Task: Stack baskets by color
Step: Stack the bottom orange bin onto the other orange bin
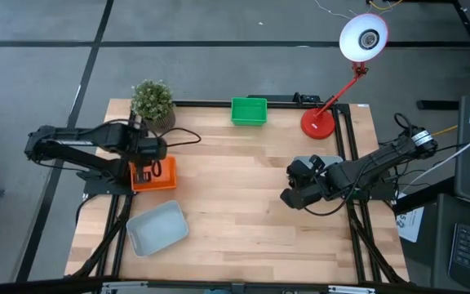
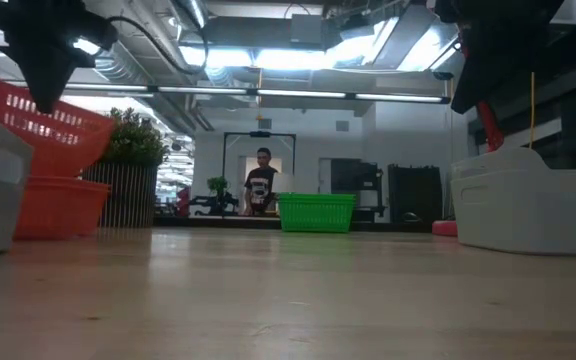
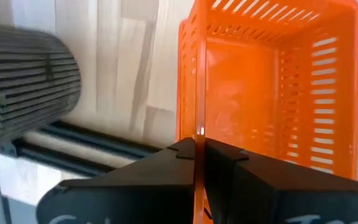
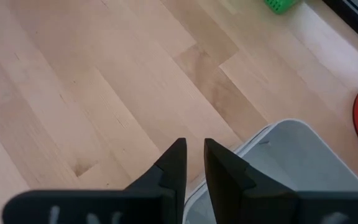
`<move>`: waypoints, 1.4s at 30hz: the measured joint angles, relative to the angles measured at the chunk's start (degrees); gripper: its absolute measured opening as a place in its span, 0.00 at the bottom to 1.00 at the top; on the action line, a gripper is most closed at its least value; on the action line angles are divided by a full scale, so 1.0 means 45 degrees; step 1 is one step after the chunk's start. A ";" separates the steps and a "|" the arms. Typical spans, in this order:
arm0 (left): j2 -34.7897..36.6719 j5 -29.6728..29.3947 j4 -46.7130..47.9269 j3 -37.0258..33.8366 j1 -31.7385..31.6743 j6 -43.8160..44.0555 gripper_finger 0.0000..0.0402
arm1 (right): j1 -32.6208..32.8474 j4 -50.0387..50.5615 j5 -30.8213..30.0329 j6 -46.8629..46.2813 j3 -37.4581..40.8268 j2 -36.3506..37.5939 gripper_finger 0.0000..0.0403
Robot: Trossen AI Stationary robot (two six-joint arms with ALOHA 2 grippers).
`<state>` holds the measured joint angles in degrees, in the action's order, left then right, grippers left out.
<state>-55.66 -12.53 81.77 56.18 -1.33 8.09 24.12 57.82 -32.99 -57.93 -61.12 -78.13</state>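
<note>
My left gripper [image 1: 148, 167] is shut on an orange basket [image 2: 48, 122], which hangs tilted over a second orange basket [image 2: 56, 207] standing on the table's left side. My right gripper [image 4: 193, 163], at the table's right, is part open above a pale grey basket [image 2: 528, 208] that my arm mostly hides in the high view. Another grey basket [image 1: 157, 227] stands on its bottom near the front left. A green basket [image 1: 249, 111] stands at the far edge. My left gripper pinches one side wall of the orange basket at its rim [image 3: 199, 127], one finger inside and one outside. The fingers come steeply from above. The basket hangs tilted below them, over the lower orange basket. My right gripper is above the grey basket's rim [image 4: 229, 163], one finger over the inside and one outside. It slants down from the table's right. The basket stands level on the table.
A potted plant [image 1: 152, 102] stands at the far left corner, close behind the orange baskets. A red lamp base [image 1: 317, 122] with its white shade [image 1: 363, 37] is at the far right. Bare wood lies across the table's middle [image 1: 235, 188]. A person [image 2: 261, 180] stands far off in the room.
</note>
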 joint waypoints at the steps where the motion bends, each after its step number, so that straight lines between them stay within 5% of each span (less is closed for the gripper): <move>1: -0.0005 0.0005 -0.0145 0.0005 -0.0019 -0.0112 0.00 | 0.0000 0.0000 0.0000 -0.0005 0.0000 0.0000 0.14; 14: 0.0005 -0.0327 -0.0745 0.0005 -0.0029 -0.0261 0.16 | 0.0000 -0.0049 0.0008 -0.0015 0.0000 -0.0005 0.14; 21: 0.0005 -0.0330 -0.0852 0.0005 -0.0024 0.0065 0.17 | 0.0000 -0.0044 0.0010 -0.0015 0.0000 -0.0005 0.14; 29: -0.0308 0.0223 -0.5547 0.0011 0.0146 -0.1178 0.17 | 0.0000 -0.0047 0.0007 -0.0015 0.0000 -0.0005 0.14; 42: -0.2579 -0.0044 -0.5165 -0.1296 0.0132 -0.1112 0.16 | 0.0000 -0.0020 0.0021 0.0114 0.0005 -0.0008 0.14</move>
<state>-67.27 -12.73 58.52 50.35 -0.73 3.09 24.12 57.73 -32.90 -57.42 -61.10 -78.16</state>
